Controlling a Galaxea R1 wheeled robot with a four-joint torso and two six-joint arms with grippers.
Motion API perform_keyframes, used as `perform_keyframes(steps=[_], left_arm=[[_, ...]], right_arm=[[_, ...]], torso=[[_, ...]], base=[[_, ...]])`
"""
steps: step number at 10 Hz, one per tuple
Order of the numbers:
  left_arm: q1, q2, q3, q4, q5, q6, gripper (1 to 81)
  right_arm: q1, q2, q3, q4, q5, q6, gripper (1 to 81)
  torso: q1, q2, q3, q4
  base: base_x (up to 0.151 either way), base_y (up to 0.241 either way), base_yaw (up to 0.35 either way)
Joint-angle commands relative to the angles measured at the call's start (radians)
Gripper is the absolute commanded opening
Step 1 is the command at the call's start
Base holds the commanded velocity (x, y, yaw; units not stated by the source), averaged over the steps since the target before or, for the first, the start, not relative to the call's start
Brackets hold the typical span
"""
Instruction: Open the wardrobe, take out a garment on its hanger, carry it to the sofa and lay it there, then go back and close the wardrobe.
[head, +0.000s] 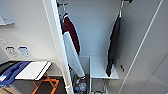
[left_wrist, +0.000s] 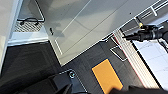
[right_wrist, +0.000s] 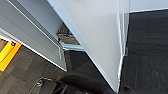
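The wardrobe (head: 100, 30) stands open in front of me, both white doors swung wide. On its rail at the right hangs the garment (head: 113, 45), long, slim and black, from a thin white hanger (head: 120, 11). Its lower end reaches down past a white shelf (head: 100, 67). A maroon garment with a white panel (head: 71, 35) hangs at the left of the rail. The left wrist view looks down on a wardrobe door (left_wrist: 82, 25) with its small handle (left_wrist: 51, 31). A white door (right_wrist: 95, 37) runs edge-on through the right wrist view.
The left door's edge (head: 58, 45) and the right door (head: 147, 50) flank the opening. A white-topped folding table on orange legs (head: 32, 70) and something blue (head: 12, 71) sit at the left. Small items (head: 80, 86) lie on the wardrobe floor. An orange panel (left_wrist: 106, 75) lies on the dark carpet.
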Motion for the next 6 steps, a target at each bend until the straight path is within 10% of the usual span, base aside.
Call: perform_keyframes(steps=[1,6], left_arm=[[-0.069,-0.005,0.005,-0.004,0.034,0.009,81.1],[-0.029,0.093,-0.111,0.019,-0.06,0.009,81.1]], right_arm=[[-0.076,0.074,-0.136,0.003,0.15,0.064,81.1],[-0.162,0.221,-0.313,-0.007,0.203,0.127,81.1]], torso=[[0.0,0.0,0.0,0.0],[0.0,-0.001,0.0,0.0]], base=[[0.0,0.0,0.0],[0.0,0.0,0.0]])
